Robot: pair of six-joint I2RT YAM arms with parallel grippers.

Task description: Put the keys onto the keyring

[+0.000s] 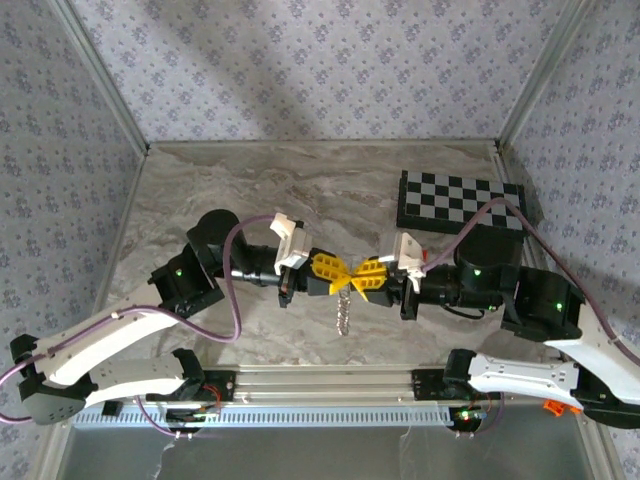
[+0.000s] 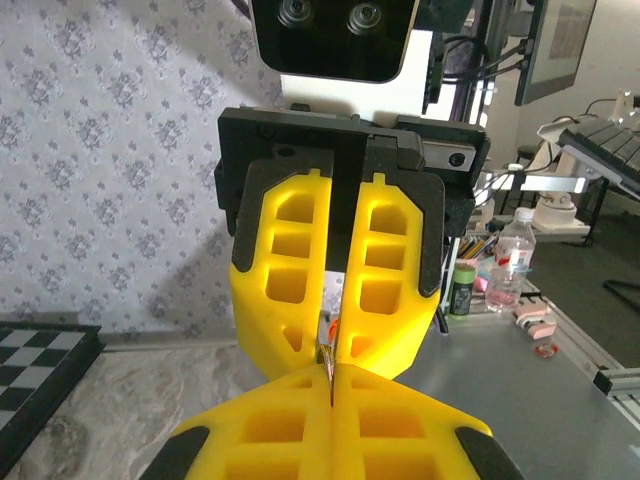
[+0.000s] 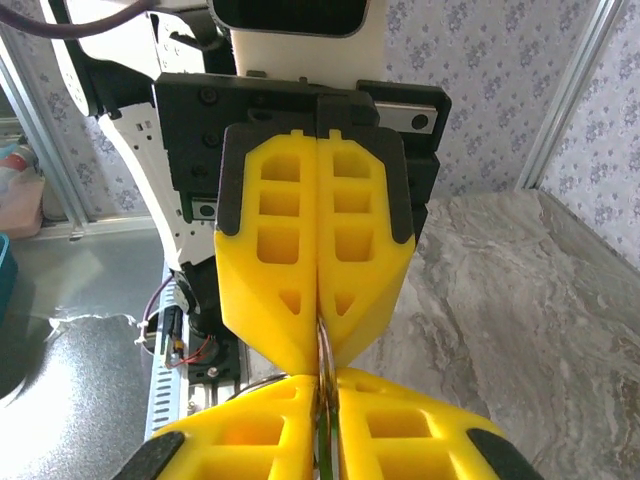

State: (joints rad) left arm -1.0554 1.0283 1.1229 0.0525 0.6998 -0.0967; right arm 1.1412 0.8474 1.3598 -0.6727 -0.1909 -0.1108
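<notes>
While tip to tip, left gripper (image 1: 340, 274) and right gripper (image 1: 362, 279) clamped on dangling keyring (image 1: 343, 312); checkerboard (image 1: 460, 203) well apart.

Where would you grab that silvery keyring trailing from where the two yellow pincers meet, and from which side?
Probably right beside where the left pincer and right pincer meet tip to tip, closing across it from the side. The keyring is a thin, floppy strand trailing from there, so its loose end would likely swing away.
</notes>
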